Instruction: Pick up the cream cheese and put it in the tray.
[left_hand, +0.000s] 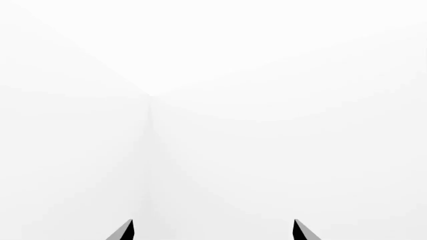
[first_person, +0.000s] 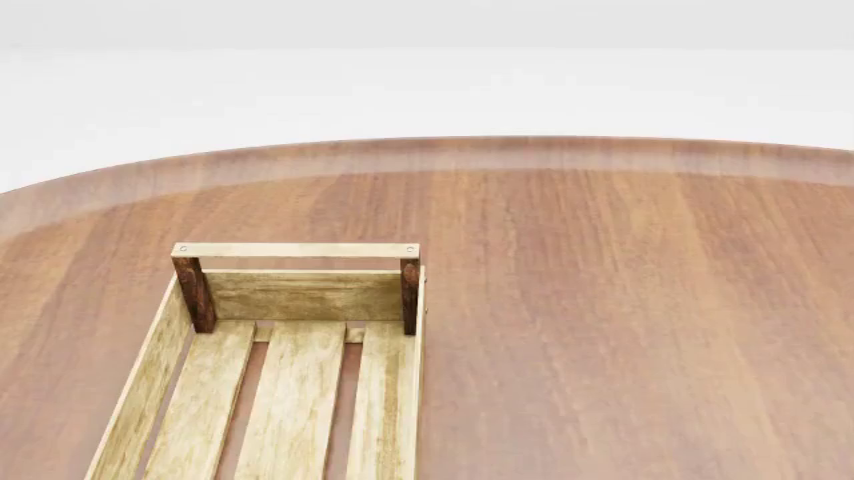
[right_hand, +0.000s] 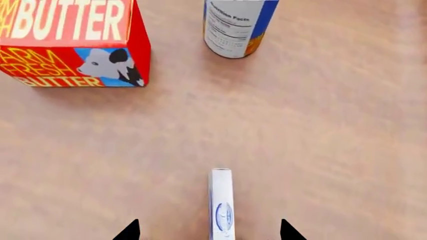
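Seen L to R: left gripper (left_hand: 213, 231) spread wide on blank white, gripping nothing. Head view: wooden table (first_person: 641, 300) bearing only the tray (first_person: 296, 296), apparently empty; no arms in shot. Right gripper (right_hand: 209, 231) spread wide, holding nothing, straddling the cream cheese (right_hand: 221, 202), which stands on edge betw. tips, long axis running straight ahead. Beyond: butter box (right_hand: 73, 42) and can (right_hand: 237, 25). Clearly the nearer arm.

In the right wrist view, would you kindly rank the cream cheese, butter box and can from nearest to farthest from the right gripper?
1. Small flat white cream cheese box: between the right gripper fingertips.
2. Blue-and-white cylindrical can: well beyond, on the table.
3. Red-orange "BUTTER" box: similarly far, off to one side; too close to call against the can.
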